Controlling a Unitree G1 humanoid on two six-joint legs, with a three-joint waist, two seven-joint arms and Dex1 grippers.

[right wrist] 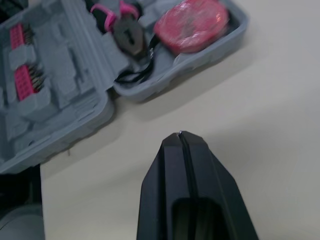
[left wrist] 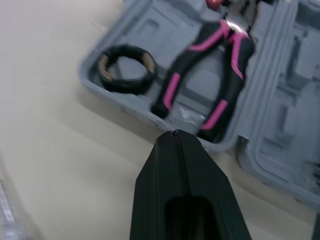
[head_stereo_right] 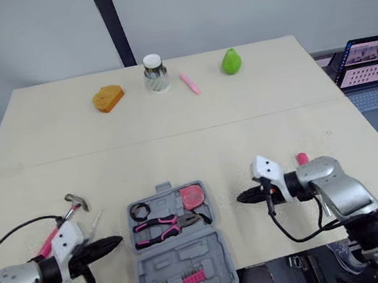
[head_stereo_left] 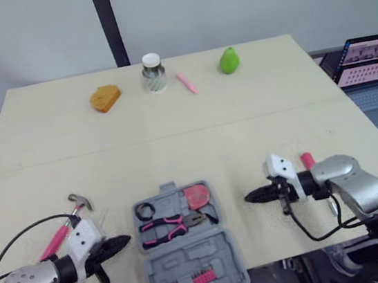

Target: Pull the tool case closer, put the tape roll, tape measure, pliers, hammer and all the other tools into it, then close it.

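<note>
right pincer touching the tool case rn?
Apart. The right wrist view shows a strip of bare table between the shut right pincer and the tool case; the left eye view agrees.

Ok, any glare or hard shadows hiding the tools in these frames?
Left eye view: even light, no hard shadows around the tool case. Right wrist view: mild sheen on the tape measure, shape still readable. Left wrist view: pliers and tape roll evenly lit, no glare.
</note>
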